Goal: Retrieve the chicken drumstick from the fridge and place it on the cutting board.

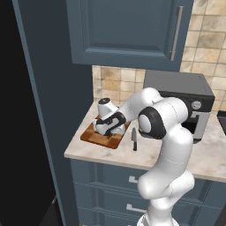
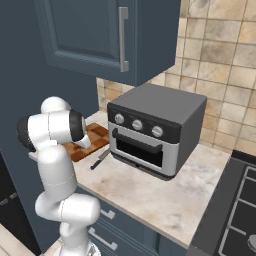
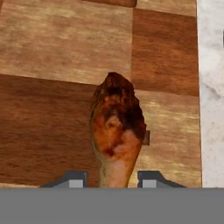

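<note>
Drumstick delivery nears completion: the gripper [image 3: 112, 179] grasps the chicken drumstick [image 3: 116, 131] between its fingertips directly over the cutting board [image 3: 52, 113] just ahead, leaving, by appearances, only the lowering and release.

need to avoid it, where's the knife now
In the left base view the knife lies on the counter just right of the cutting board, left of the oven.

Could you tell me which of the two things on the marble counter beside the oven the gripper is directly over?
The checkered wooden cutting board, not the small dark-handled knife lying right of it.
</note>
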Motion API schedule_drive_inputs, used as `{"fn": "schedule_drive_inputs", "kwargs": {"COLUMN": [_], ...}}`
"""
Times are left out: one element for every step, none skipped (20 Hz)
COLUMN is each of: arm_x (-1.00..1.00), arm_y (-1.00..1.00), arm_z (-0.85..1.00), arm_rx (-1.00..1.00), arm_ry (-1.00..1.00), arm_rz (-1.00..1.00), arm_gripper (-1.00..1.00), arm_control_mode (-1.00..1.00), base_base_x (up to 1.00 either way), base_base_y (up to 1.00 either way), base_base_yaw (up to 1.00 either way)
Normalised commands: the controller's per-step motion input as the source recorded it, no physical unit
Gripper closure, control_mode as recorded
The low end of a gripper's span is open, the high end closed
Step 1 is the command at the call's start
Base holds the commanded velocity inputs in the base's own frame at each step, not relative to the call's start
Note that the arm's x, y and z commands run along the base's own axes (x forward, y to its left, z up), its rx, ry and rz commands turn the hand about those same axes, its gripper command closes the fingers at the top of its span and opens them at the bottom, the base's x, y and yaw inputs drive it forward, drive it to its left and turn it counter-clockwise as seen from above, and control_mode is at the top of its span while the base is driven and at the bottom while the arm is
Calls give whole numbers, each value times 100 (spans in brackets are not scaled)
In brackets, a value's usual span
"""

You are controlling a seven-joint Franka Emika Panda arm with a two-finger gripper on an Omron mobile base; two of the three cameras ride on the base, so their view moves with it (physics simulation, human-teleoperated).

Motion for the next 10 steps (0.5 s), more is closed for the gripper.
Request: {"fn": "schedule_drive_inputs", "kwargs": {"arm_x": [0, 0, 0, 0, 0, 0, 0, 0, 0, -6], "arm_y": [0, 0, 0, 0, 0, 0, 0, 0, 32, 0], "arm_z": [0, 0, 0, 0, 0, 0, 1, 10, 6, 20], "arm_rx": [0, 0, 0, 0, 0, 0, 0, 0, 2, 3], "arm_ry": [0, 0, 0, 0, 0, 0, 0, 0, 0, 0], "arm_rz": [0, 0, 0, 0, 0, 0, 0, 0, 0, -3], "arm_gripper": [-100, -100, -100, -100, -100, -100, -100, -100, -100, -100], "arm_control_mode": [-100, -100, -100, -100, -100, -100, -100, -100, -100, -100], "base_base_x": [0, 0, 0, 0, 0, 0, 0, 0, 0, 0], "base_base_y": [0, 0, 0, 0, 0, 0, 0, 0, 0, 0], "base_base_yaw": [0, 0, 0, 0, 0, 0, 0, 0, 0, 0]}}
